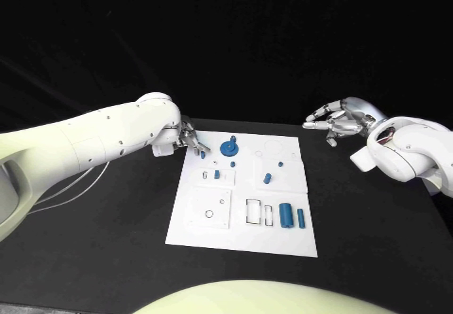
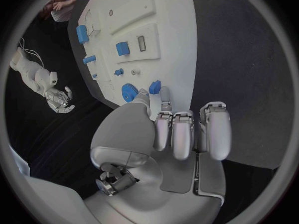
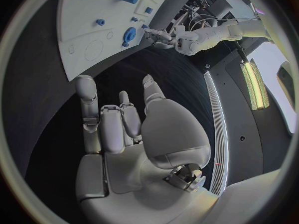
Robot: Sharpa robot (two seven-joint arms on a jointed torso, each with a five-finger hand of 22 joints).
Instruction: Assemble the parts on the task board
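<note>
Left hand [image 1: 189, 142] sits at the task board's [image 1: 283, 237] far left corner, with a small blue part [image 2: 154, 86] below its fingertips, just beside the blue gear [image 1: 228, 147] standing on the board. Right hand [image 1: 336, 122] hovers over the black worktop [image 1: 378, 248] beyond the board's far right corner, fingers loosely curled, holding nothing. The board is a white rectangular plate with raised panels and outlined recesses; a blue cylinder [image 1: 285, 213] and a blue pin [image 1: 301, 218] lie near its right near corner.
</note>
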